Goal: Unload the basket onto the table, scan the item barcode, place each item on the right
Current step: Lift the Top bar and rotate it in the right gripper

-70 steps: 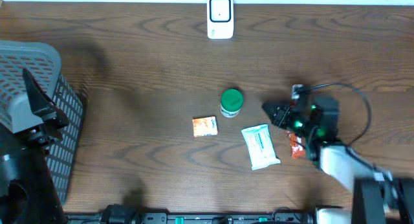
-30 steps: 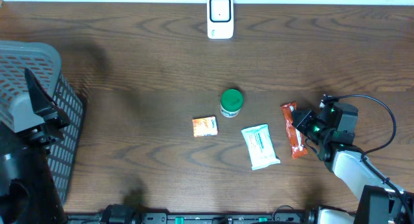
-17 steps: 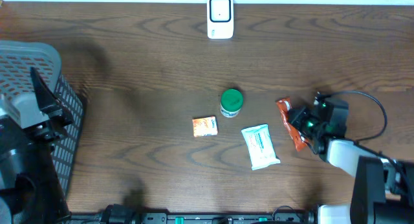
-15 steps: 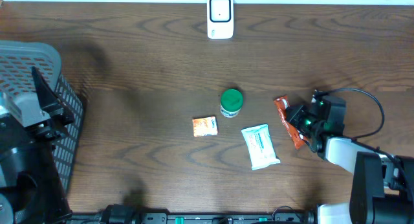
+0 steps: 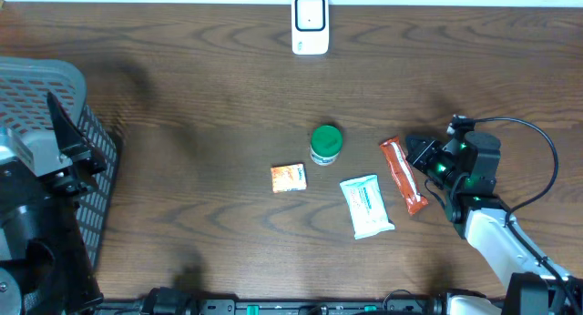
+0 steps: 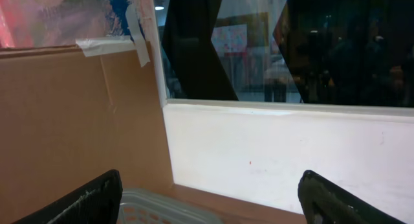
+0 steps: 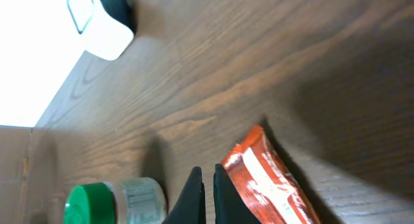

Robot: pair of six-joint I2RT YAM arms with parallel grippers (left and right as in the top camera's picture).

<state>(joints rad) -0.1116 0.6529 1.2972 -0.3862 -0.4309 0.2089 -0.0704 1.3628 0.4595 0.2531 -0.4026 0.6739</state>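
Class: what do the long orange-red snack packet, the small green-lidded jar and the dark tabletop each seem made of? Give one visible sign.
Long orange-red snack packet: probably glossy plastic film; it catches shiny highlights and has a flat sealed end. Small green-lidded jar: likely plastic, smooth green cap over a pale labelled body. Dark tabletop: wood or wood-look laminate, matte swirling grain.

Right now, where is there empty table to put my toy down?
The widest bare wood lies between the basket and the orange packet. Another free band runs between the scanner and the green-lidded jar. It's crowded around the jar, wipes pack, red bar and right gripper.
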